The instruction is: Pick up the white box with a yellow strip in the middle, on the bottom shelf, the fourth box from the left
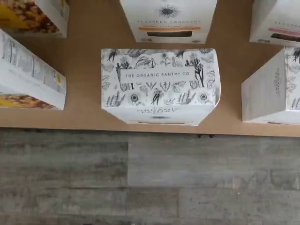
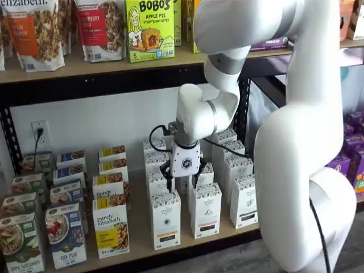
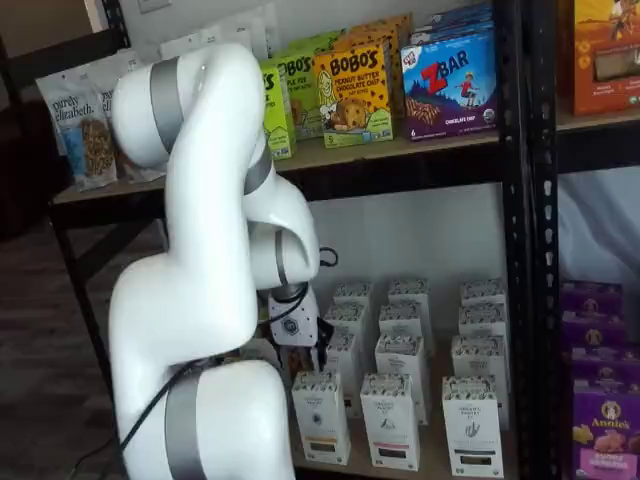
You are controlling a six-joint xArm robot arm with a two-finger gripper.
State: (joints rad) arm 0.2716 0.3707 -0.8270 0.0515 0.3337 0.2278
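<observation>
A: Where are we in the job?

B: I'd call it the approach. The arm hangs in front of the bottom shelf, and the tool hovers over the rows of white cartons, touching none. Its two black fingers stand wide apart with nothing between them.

A: And the white box?

B: Upright in the front row at the near edge of the shelf, just right of the granola box with the yellow square. It sits a little nearer than the tool.

A: So what next?

B: By my judgement, bring the tool forward and down until the fingers straddle the carton's narrow sides, then close. The neighbours on either side stand near, so the descent wants to be straight.

A: Do the views differ?

B: The wrist view looks straight down on a patterned carton top at the shelf's edge, with floor below it, and no fingers. In both shelf views the tool shows, and the strip on the carton's face.
</observation>
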